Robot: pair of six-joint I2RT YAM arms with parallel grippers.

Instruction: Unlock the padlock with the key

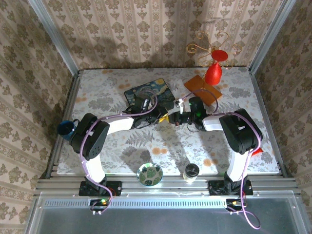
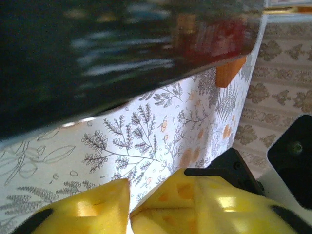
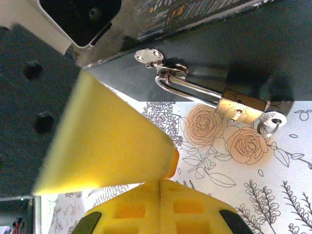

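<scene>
As seen from right wrist, padlock point(image 3: 242, 108): brass body against dark side of box point(image 3: 229, 44), close to floral surface point(image 3: 234, 165).
shackle point(image 3: 187, 89): silvery, threaded through small ring on box's silver hasp point(image 3: 150, 57); both legs reaching brass body.
key point(image 3: 271, 117): silvery round head with small ring, touching padlock's end opposite shackle; blade hidden, cannot tell how deep in.
right gripper point(image 3: 161, 189): yellow fingers pressed together, no gap, nothing held; near padlock, not touching it.
left gripper point(image 2: 129, 208): yellow fingers partly open, small gap between tips, nothing seen between; low over surface, just beside box's blurred dark side.
left gripper from right wrist: big yellow wedge finger plus black body across left half, tip just above right gripper's fingers.
top view: both grippers tip to tip mid-surface, just beside box's near-right corner.
box lid: dark blue starry painting, back-centre of surface.
right of box: orange flat square point(image 1: 202, 87), red vase point(image 1: 213, 73) behind it.
left edge: blue cup point(image 1: 66, 127).
near edge: green patterned dish point(image 1: 149, 174), dark-lidded cup point(image 1: 191, 171) beside it, between arm bases.
</scene>
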